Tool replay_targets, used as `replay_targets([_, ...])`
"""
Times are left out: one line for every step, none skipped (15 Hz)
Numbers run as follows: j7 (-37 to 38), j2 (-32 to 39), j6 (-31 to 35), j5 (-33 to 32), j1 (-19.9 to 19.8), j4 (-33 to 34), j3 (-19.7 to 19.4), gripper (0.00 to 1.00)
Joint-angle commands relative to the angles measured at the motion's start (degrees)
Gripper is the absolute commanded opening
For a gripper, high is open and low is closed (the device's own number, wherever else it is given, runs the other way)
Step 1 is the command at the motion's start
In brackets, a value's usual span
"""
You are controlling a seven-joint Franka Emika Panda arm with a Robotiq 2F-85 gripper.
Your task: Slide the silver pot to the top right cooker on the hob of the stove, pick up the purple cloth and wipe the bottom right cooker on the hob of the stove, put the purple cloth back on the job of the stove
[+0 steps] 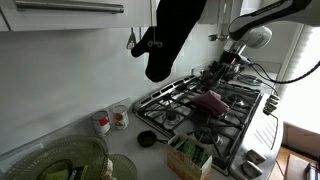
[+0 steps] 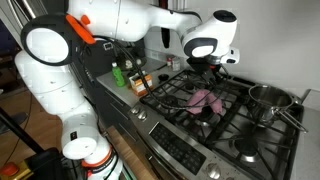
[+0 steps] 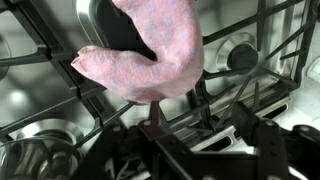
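Purple cloth point(image 3: 150, 50) crumpled on grate point(image 3: 40, 55), silver pot point(image 2: 268, 98) apart, claw point(image 3: 205, 132) dark, blurred, open and empty

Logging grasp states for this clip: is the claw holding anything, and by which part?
Nothing held. The claw is open and empty; the purple cloth lies on the hob beyond it.

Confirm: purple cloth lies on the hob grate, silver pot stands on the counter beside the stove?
Not quite: the silver pot stands on the hob grate too, not on the counter, as an exterior view shows. The purple cloth does lie on the grate.
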Motion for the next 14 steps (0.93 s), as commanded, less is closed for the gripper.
replay_targets([2.72, -2.81, 3.41, -4.9, -0.31, 0.0, -1.05, 1.0])
replay_targets([3.96, -3.11, 4.36, -6.65, -0.44, 0.42, -1.34, 1.0])
replay_targets([7.0, -3.45, 6.69, -9.54, -0.63, 0.9, -1.58, 1.0])
replay_targets([9.1, -3.6, 8.12, -12.08, -0.85, 1.27, -1.85, 1.0])
replay_targets([12.76, -3.75, 9.27, -15.69, -1.12, 1.91, -2.03, 1.0])
replay_targets([15.7, -3.83, 10.81, -18.59, -1.39, 2.1, -2.19, 1.0])
replay_targets([19.24, -3.71, 11.49, -21.77, -1.7, 2.69, -2.32, 1.0])
replay_targets([22.83, -3.65, 12.27, -25.27, -2.01, 3.06, -2.35, 0.99])
replay_targets([26.71, -3.34, 12.08, -28.85, -2.34, 3.75, -2.39, 1.0])
replay_targets([30.52, -3.14, 11.96, -32.33, -2.66, 4.06, -2.41, 1.0])
replay_targets([34.26, -2.82, 11.88, -35.73, -2.91, 4.58, -2.42, 1.0])
replay_targets([38.11, -2.7, 11.19, -38.97, -3.13, 4.85, -2.41, 1.0])
replay_targets([31.83, -3.24, 11.41, -33.81, -2.38, 4.46, -2.68, 1.0])
replay_targets([34.42, -3.14, 11.4, -35.98, -2.55, 4.59, -2.68, 1.0])
